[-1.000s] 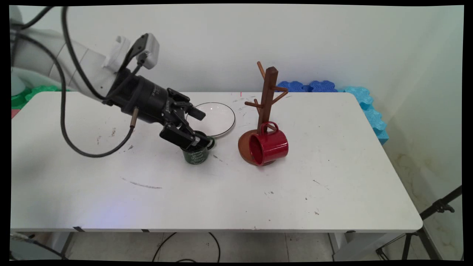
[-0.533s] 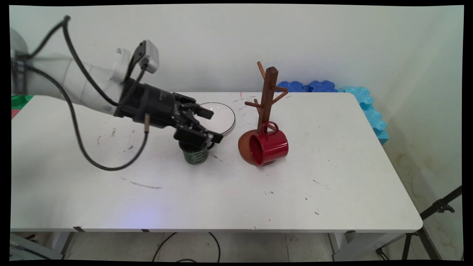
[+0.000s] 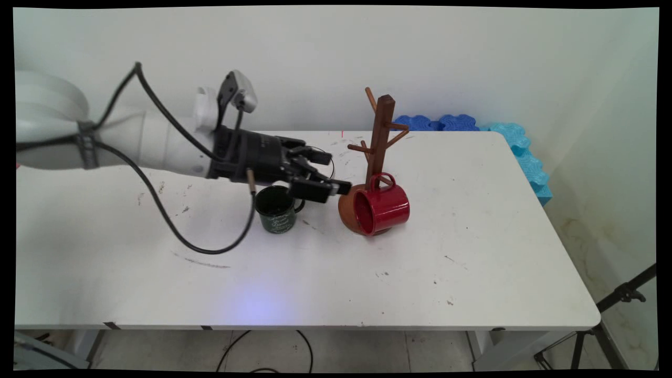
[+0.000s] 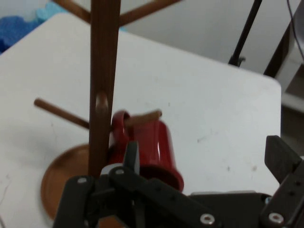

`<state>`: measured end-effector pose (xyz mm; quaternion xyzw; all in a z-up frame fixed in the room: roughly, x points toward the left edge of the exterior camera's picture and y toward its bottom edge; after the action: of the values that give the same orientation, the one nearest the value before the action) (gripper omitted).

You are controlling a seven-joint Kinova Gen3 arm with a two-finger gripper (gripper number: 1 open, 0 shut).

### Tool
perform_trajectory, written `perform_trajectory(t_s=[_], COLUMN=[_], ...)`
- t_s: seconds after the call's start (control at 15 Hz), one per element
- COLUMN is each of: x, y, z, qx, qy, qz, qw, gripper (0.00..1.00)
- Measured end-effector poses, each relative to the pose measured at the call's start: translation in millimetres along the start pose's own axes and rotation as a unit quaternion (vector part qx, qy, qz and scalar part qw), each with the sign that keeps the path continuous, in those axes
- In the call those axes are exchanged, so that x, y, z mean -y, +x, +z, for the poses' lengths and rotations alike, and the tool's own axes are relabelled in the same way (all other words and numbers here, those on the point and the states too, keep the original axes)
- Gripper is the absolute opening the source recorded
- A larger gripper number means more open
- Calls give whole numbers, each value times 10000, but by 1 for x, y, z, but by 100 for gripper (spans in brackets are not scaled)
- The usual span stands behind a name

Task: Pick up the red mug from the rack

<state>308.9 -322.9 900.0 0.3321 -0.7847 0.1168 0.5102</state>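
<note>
Dark green, the enamel mug with pale lettering [image 3: 277,209] is standing upright on the white scuffed table [image 3: 472,252], its inside looking empty. Behind it a white shallow bowl with a dark rim [image 3: 326,167] is showing partly past the arm. To the right, a glossy red metal mug [image 3: 382,206] [image 4: 151,143] is hanging on its side by the handle from a low peg of the brown wooden mug tree [image 3: 379,140] [image 4: 102,90], its mouth facing left. Blue foam tiles [image 3: 472,125] are lying along the pale wall. The black two-finger gripper [image 3: 336,173] [image 4: 204,166] is hovering level between the mugs, fingers spread wide, gripping nothing.
</note>
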Motion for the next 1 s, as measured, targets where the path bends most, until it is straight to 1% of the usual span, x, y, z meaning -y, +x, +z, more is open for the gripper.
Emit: perform_trajectory(t_s=[0.2,0.4,0.47,0.6,0.73,1.0], x=[0,3,4,5,3,-4], y=[-1,-3,-5,-9,-16,-29], z=[15,23,25,30,37,47], qx=[-278,-458,-498,-617,-689,-706], qy=[-43,-75,-67,16,66,47], qz=[-106,-202,-229,-236,-229,-279], qw=[9995,9987,9985,9978,9973,9971], gripper=[100,100,100,100,100,100])
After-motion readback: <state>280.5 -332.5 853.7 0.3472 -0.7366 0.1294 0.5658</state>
